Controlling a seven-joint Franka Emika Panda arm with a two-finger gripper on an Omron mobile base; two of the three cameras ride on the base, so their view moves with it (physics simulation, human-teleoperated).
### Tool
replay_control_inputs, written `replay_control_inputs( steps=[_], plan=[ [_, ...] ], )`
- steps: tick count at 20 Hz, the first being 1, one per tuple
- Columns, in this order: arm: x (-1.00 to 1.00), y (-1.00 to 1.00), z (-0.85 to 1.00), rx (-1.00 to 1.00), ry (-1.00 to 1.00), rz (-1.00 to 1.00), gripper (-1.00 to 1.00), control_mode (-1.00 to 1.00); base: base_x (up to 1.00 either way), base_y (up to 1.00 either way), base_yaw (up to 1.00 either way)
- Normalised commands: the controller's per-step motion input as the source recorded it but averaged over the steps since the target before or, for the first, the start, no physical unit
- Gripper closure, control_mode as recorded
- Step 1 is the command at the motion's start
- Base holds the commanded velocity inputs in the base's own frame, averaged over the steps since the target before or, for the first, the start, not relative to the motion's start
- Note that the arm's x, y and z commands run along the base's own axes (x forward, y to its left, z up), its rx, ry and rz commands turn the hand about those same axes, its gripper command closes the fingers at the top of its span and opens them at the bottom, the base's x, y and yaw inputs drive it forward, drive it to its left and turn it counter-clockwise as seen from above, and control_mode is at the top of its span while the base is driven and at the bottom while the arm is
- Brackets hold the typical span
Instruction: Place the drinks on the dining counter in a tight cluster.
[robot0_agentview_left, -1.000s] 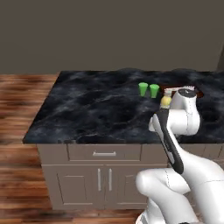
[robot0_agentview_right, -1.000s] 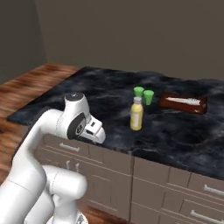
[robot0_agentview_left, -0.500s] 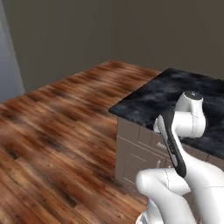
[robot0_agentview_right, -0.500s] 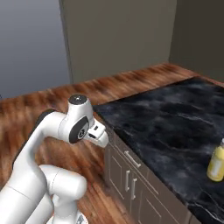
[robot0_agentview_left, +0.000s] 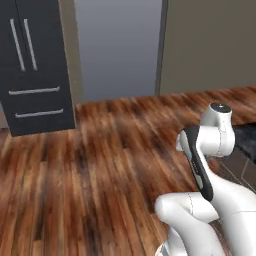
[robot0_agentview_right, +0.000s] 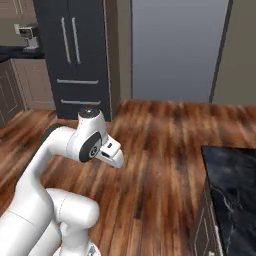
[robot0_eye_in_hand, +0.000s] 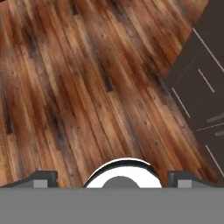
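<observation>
The drinks are out of view. A corner of the dining counter (robot0_agentview_right: 231, 186), black marble with white veining, lies at the lower right of the right base view. A dark sliver of it (robot0_agentview_left: 246, 136) shows at the right edge of the left base view, behind my arm. My arm is folded close above the base, and the hand looks down at the wooden floor (robot0_eye_in_hand: 87, 87). My gripper (robot0_eye_in_hand: 113, 177) is open, its two fingertips (robot0_eye_in_hand: 45, 176) set wide apart with nothing between them.
A tall dark fridge (robot0_agentview_left: 37, 65) (robot0_agentview_right: 75, 50) stands ahead on the left, beside a pale grey opening (robot0_agentview_left: 117, 50). Beige cabinets under a black worktop (robot0_agentview_right: 15, 75) run along the far left. Wooden floor (robot0_agentview_left: 90, 165) spreads between me and them.
The whole picture has swung as the base turned away from the counter. The yellow bottle and the green cups have left the views. The gripper has stayed open.
</observation>
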Motion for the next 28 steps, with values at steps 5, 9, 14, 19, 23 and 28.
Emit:
replay_control_inputs(
  steps=[5,9,14,19,23,28],
  plan=[
    [0.0,0.0,0.0,0.0,0.0,0.0,-1.0,1.0,0.0,0.02,1.0],
    [0.0,0.0,0.0,0.0,0.0,0.0,-1.0,1.0,0.0,0.02,1.0],
    [0.0,0.0,0.0,0.0,0.0,0.0,-1.0,1.0,0.04,0.03,0.96],
    [0.0,0.0,0.0,0.0,0.0,0.0,-1.0,1.0,0.2,0.02,0.85],
    [0.0,0.0,0.0,0.0,0.0,0.0,-1.0,1.0,0.62,-0.01,0.44],
    [0.0,0.0,0.0,0.0,0.0,0.0,-1.0,1.0,0.88,-0.06,0.06]
  ],
)
